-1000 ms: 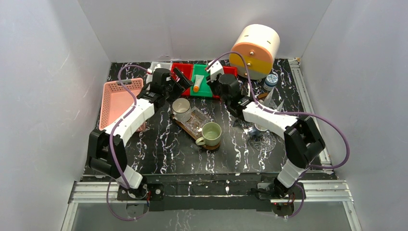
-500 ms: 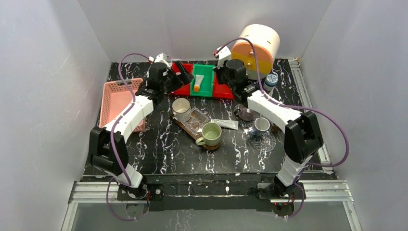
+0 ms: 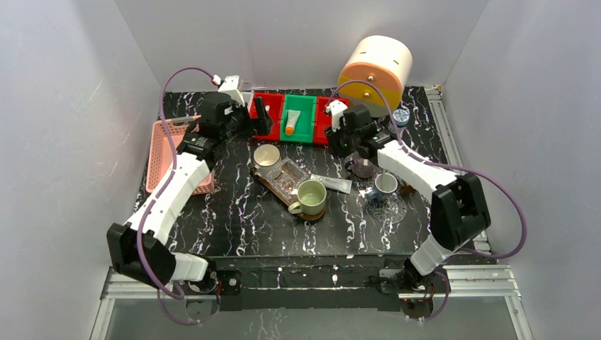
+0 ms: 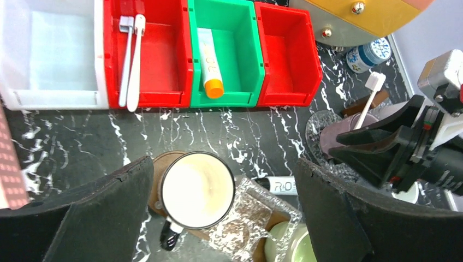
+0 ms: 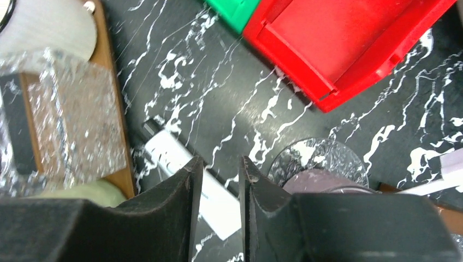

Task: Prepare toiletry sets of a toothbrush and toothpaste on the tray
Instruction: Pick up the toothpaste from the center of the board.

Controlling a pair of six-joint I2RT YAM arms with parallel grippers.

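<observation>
- Leftmost, the left gripper hangs with its jaws spread wide and nothing between them. Straight below the gap sits a round metal cup with a pale top, at one end of the brown wooden tray.
- Ahead of those jaws and off to their left, two slim white toothbrushes lie side by side in the left red plastic bin. A good take there, I judge, means setting the fingers across the handles and closing on one only.
- Directly ahead of the same jaws, a small white tube with an orange cap lies lengthwise in the green plastic bin.
- Further right, the right gripper points down with its jaws narrow, a slim gap showing, holding nothing.
- Beneath that gap a small white tube with a dark cap lies flat on the black marbled table, just beside the tray and not on it.
- This tube looks like the step in hand. The tube runs slantwise to the jaws, so I would turn the wrist square to it and widen the jaws first. Then grip mid-body, clear of the cap, without nudging the crinkled clear dish.
- Right of these jaws, a third white toothbrush stands tilted in a dark cup.
</observation>
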